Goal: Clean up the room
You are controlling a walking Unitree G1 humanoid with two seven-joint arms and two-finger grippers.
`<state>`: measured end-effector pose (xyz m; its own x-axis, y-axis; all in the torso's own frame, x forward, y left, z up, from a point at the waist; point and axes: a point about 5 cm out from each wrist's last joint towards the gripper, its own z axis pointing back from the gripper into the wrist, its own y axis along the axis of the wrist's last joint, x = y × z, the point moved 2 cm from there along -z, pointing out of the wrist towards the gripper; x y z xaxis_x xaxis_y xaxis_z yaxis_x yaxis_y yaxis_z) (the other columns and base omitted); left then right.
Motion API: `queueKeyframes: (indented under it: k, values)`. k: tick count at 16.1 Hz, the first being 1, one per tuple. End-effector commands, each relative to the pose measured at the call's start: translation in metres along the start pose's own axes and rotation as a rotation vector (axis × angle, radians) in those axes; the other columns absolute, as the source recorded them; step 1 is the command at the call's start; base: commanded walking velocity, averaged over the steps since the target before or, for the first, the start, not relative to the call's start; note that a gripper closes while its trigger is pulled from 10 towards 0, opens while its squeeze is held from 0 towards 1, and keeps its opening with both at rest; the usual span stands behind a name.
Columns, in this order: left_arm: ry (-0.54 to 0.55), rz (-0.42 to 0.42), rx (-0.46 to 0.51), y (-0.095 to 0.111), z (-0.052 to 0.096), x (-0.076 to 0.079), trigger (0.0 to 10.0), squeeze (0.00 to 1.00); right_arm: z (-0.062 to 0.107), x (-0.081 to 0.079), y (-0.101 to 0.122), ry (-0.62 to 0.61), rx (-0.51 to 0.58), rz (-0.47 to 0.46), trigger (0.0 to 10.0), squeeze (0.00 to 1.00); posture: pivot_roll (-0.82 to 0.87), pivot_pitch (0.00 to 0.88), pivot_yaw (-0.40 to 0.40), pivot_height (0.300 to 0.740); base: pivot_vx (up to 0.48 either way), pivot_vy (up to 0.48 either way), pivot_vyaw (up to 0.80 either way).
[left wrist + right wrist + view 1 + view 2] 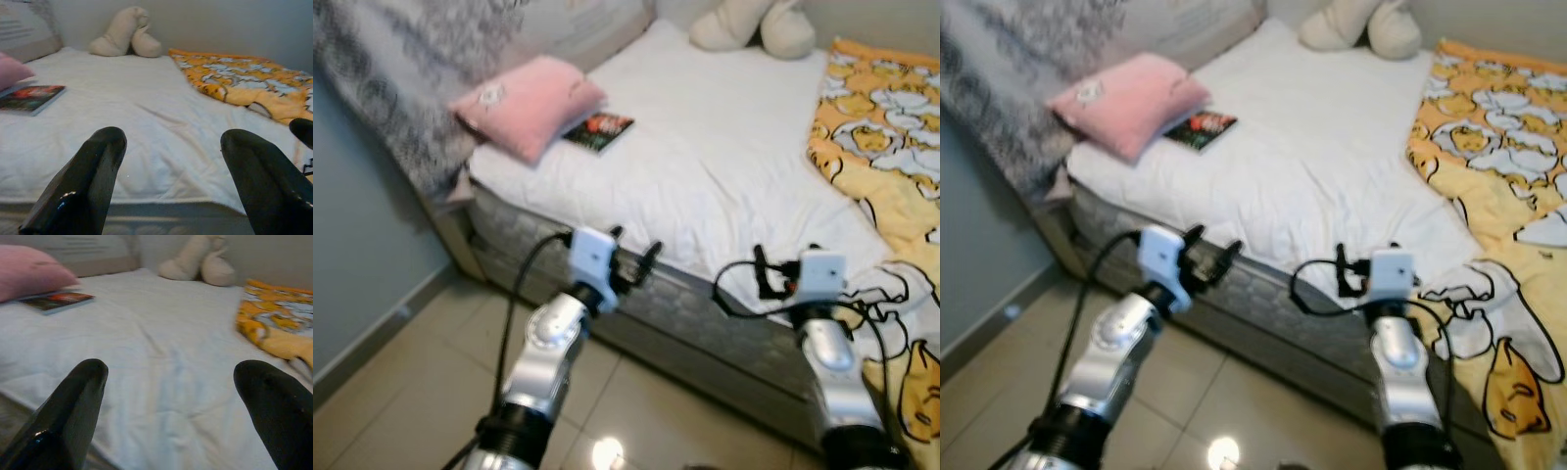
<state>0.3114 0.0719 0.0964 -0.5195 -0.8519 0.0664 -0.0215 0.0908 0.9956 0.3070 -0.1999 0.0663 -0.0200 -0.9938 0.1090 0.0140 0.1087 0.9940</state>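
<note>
Nothing tidied yet: book and pink pillow lie near the bed's head-end corner (both grippers spread, empty).

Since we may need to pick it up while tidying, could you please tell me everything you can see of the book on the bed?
The book is a thin paperback with a dark cover showing red and green artwork; its title is too small to read. It lies flat and closed on the white sheet, near the bed's left side, skewed to the mattress edge. One corner sits tucked under the pink pillow, which overlaps it. Neither gripper touches it.
</note>
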Motion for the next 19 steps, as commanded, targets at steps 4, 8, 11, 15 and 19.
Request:
queueKeyframes:
  k: [4,8,11,15,19]
  values:
    - [-0.038,-0.039,-0.002,0.002,0.0,-0.004,10.0,0.0,-0.007,-0.019,0.0,0.026,-0.003,-0.04,10.0,0.0,-0.11,0.0,0.034,0.736,0.0,0.48,-0.56]
    - [0.234,-0.014,-0.028,-0.004,0.008,-0.037,10.0,0.0,0.0,-0.009,-0.013,-0.034,-0.055,-0.121,10.0,0.0,-0.12,0.0,0.04,0.736,0.0,0.432,-0.75]
    - [0.222,-0.047,-0.042,-0.006,0.01,-0.035,10.0,0.0,0.0,-0.006,-0.017,-0.053,-0.068,-0.123,10.0,0.0,-0.11,0.0,0.045,0.736,0.0,0.0,-0.75]
    - [0.187,-0.079,-0.013,0.001,0.009,-0.036,10.0,0.0,0.0,-0.017,-0.015,-0.024,-0.042,-0.11,10.0,0.0,-0.1,0.0,0.054,0.736,0.1,-0.065,-0.56]
    - [0.146,-0.075,0.003,0.003,0.006,-0.024,10.0,0.0,-0.006,-0.014,-0.007,-0.047,-0.008,-0.1,10.0,0.0,-0.11,0.0,0.062,0.736,0.442,-0.061,0.0]
